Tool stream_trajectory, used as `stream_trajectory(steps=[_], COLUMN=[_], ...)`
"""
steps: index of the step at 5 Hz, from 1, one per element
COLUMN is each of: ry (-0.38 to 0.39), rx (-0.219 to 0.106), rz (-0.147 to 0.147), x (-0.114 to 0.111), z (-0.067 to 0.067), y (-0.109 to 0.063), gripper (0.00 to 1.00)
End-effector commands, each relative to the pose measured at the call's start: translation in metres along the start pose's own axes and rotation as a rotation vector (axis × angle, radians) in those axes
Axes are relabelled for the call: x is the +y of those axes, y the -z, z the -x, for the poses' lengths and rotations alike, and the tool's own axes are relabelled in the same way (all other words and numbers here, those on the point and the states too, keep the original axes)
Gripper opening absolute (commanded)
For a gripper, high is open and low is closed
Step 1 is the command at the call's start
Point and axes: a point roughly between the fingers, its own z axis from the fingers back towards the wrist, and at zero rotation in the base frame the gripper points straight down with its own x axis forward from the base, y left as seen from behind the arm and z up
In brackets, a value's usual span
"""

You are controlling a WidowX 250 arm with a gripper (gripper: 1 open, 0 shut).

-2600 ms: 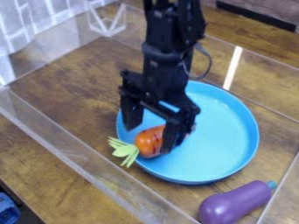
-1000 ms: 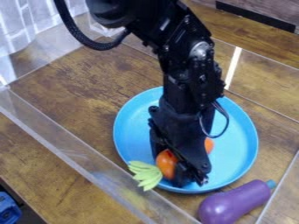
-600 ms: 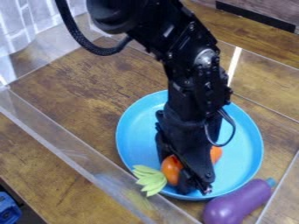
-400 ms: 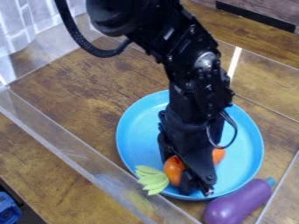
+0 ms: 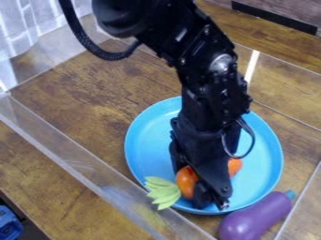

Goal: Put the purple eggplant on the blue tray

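From my station I observe the wooden worktop [image 5: 75,103] bearing the round blue tray [image 5: 148,141], with the black tool [image 5: 201,199] lowered over its near part, its fingers standing apart and straddling the orange carrot [image 5: 187,181]; whether they grip it I cannot tell. The purple eggplant [image 5: 254,218] lies on the worktop outside the tray, just beside its rim at the lower right of my view. The carrot's pale-green leaves [image 5: 162,192] reach over the tray's rim at the lower left.
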Motion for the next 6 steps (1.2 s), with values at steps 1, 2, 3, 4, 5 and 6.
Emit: stream_trajectory(steps=[1, 2, 3, 4, 5, 6], ry=[0.01, 0.007, -0.017, -0.02, -0.016, -0.013], rx=[-0.081, -0.068, -0.065, -0.085, -0.079, -0.082], rz=[-0.014, -0.019, -0.031, -0.054, -0.069, -0.081], x=[0.002, 0.006, 0.014, 0.023, 0.03, 0.03], z=[-0.017, -0.022, -0.031, -0.041, -0.043, -0.045], y=[-0.027, -0.038, -0.056, -0.073, -0.086, -0.086], gripper=[0.0, 0.0, 0.0, 0.0, 0.0, 0.0])
